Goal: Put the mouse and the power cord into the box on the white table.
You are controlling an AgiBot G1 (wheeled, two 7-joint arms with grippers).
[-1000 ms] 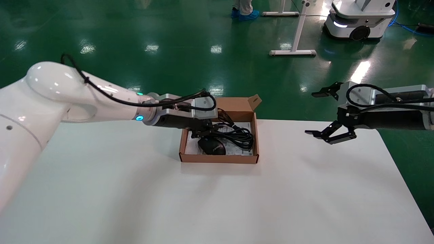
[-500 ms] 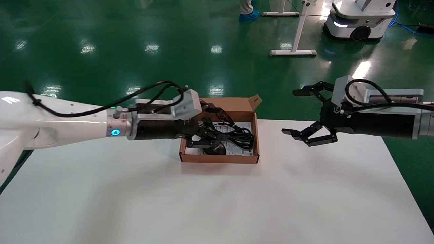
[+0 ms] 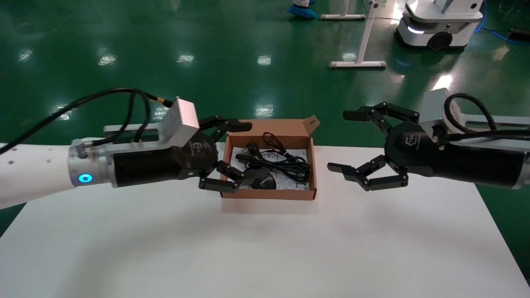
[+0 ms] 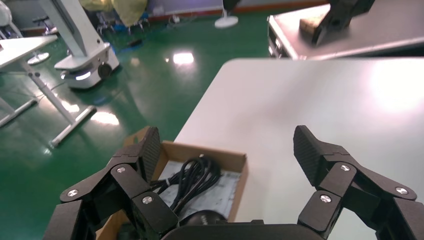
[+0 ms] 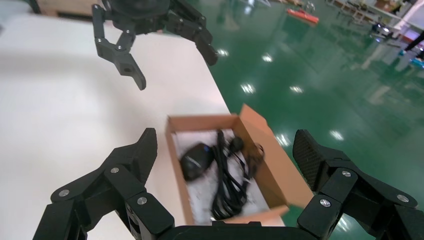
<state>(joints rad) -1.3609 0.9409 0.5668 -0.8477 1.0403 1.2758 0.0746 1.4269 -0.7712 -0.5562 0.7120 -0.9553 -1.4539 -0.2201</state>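
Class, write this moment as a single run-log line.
mouse: in box | power cord: in box | left gripper: open, at box's left end | right gripper: open, right of box

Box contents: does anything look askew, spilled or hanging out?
Nothing stands out. The mouse and power cord both lie inside the box on the white table; both end effectors, left and right, are open and empty.
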